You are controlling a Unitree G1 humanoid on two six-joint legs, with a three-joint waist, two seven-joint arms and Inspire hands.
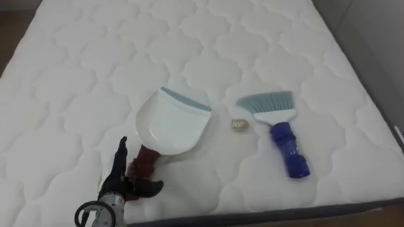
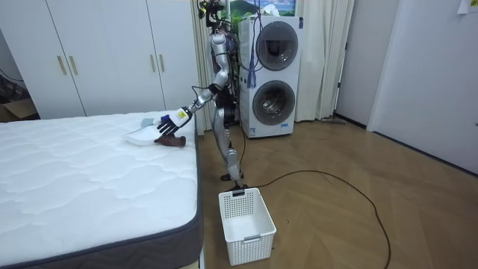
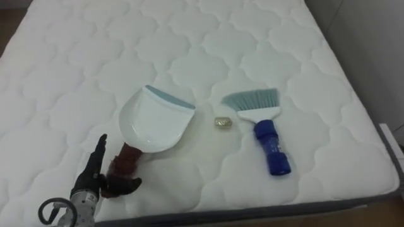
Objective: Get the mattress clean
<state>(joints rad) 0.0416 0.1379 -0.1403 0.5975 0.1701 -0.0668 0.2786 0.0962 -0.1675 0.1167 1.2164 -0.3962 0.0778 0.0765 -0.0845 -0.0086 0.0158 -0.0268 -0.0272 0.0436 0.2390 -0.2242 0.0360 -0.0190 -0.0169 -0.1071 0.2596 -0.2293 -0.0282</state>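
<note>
**Left hand at the dustpan handle, grip not yet made**

The robot stands at the corner of the bed (image 1: pixel 76 75), leaning its left arm out over the mattress. Its left hand (image 1: pixel 126 181) sits at the end of the dustpan's dark handle (image 1: pixel 144 162), fingers spread and loose, holding nothing so far as I can see.

The white dustpan (image 1: pixel 170 126) lies flat with its blue lip pointing away from the robot. The 1 scrap (image 1: pixel 238 125) I can spot, a small crumpled bit, rests on the mattress just off the pan's right edge, between it and the brush (image 1: pixel 278 123). The brush lies untouched with its bristles away from the robot. A white basket (image 2: pixel 250 237) waits on the floor by the bed's corner.

What worries me is that the hand is only at the very tip of the handle. If it closes there, I'd expect the pan to tip or swing as it lifts. A nudge while closing could also slide the pan on the soft quilting and knock the scrap further off. And with the 2 tools lying so near each other, a swung pan might bump the brush.
</note>
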